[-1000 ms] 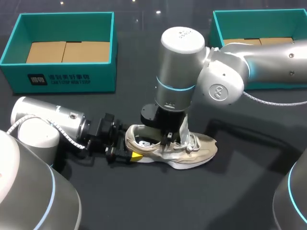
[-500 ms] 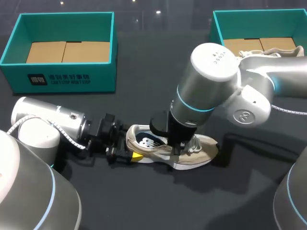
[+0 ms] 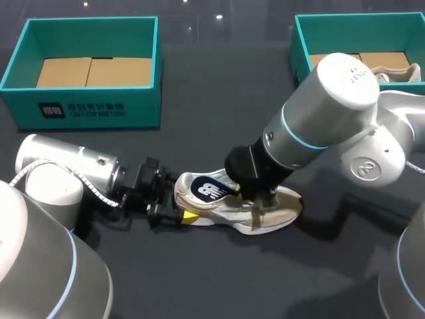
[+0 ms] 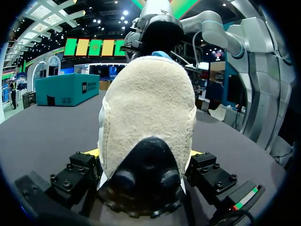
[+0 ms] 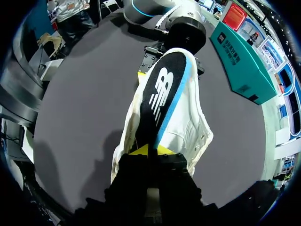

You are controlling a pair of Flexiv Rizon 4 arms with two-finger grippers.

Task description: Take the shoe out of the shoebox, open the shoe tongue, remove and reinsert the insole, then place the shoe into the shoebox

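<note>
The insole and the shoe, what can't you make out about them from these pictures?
- Head view: the right arm covers the tongue of the shoe and the right gripper where it meets the insole.
- Left wrist view: the shoe's heel, between the fingers of the left gripper, hides the shoe's inside and most of the yellow tips.
- Right wrist view: the gripper's body hides the insole's near end; how much sits inside the shoe is unclear.

Head view: the right arm covers the shoe's middle and its own fingertips. The right shoebox runs off the picture's edge.
Left wrist view: the heel hides the shoe's front and most of the left gripper's yellow tips.
Right wrist view: the insole's near end lies hidden under the right gripper.
</note>
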